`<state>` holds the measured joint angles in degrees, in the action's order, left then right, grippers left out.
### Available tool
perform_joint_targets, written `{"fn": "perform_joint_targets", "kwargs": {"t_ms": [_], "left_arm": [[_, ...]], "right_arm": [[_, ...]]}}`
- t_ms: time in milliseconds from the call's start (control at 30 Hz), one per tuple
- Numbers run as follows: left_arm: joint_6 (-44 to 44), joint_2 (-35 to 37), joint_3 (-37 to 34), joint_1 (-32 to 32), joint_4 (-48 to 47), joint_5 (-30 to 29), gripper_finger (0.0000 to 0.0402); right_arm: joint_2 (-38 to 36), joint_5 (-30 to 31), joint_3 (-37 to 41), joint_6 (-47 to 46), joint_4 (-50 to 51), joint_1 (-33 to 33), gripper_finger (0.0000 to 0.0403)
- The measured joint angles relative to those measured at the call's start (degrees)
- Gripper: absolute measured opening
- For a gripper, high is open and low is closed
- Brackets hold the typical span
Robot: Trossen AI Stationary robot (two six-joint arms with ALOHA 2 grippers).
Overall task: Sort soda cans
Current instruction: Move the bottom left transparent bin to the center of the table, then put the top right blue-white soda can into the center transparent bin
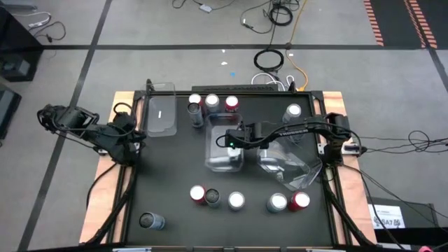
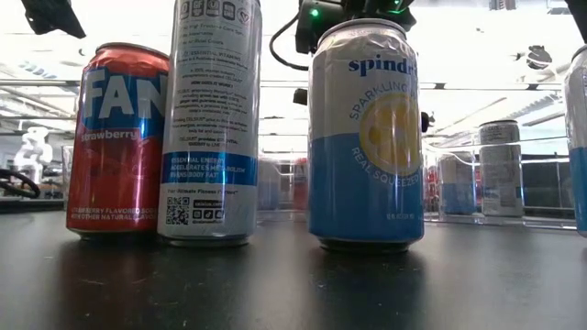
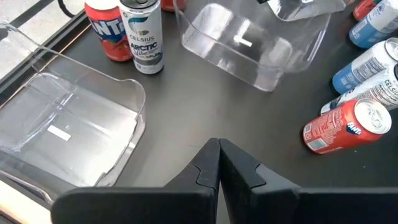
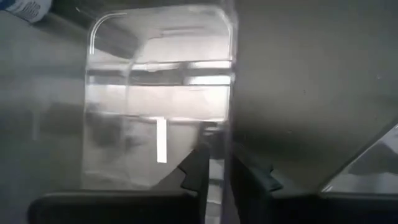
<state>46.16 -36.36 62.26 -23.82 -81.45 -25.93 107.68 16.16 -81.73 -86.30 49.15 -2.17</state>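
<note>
The right gripper (image 1: 225, 142) reaches over the middle of the black table (image 1: 175, 175), its dark fingers (image 4: 198, 167) nearly together on the wall of the clear rectangular plastic bin (image 1: 224, 148) — whether they pinch it, I cannot tell. The left gripper (image 1: 135, 148) waits closed at the left edge, near a second clear bin (image 1: 161, 112). A third clear bin (image 1: 285, 159) lies tilted to the right of the middle one. The soda cans stand apart in groups — four at the far edge (image 1: 212, 103), one grey can (image 1: 292, 112) far right, five along the near side (image 1: 236, 201), and one dark can (image 1: 150, 222) standing alone at the near left corner.
</note>
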Motion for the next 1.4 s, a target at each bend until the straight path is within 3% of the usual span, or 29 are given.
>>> {"fn": "perform_joint_targets", "kwargs": {"t_ms": [300, 567, 700, 967, 1200, 1400], "left_arm": [[-0.04, 0.0, 0.0, -0.02, 0.0, -0.72, 0.0017], [-0.06, 0.0, 0.0, 0.0, 1.9, -3.01, 0.0017], [-0.02, 0.0, 0.0, 0.0, 6.13, -3.35, 0.0017], [-0.25, -1.92, 0.0, 0.45, 20.74, -9.85, 0.0017], [-1.34, -9.44, 0.02, 3.96, 24.26, -10.05, 0.0017], [-6.02, -16.18, 0.02, 8.7, 27.11, -4.3, 0.002]], "right_arm": [[-0.38, -3.09, -0.06, 3.78, -0.08, -0.42, 0.012], [-5.61, -3.06, -2.0, 15.57, 0.33, -1.91, 0.0134], [-10.57, -3.23, -2.72, 24.23, 0.31, -2.61, 0.0135], [-22.42, -7.33, -2.78, 38.74, 4.67, -0.49, 0.0135], [-31.95, 0.31, -2.8, 37.45, 19.64, 6.26, 0.0135], [-35.47, 0.54, -2.8, 32.56, 25.62, 12.88, 0.0135]]}}
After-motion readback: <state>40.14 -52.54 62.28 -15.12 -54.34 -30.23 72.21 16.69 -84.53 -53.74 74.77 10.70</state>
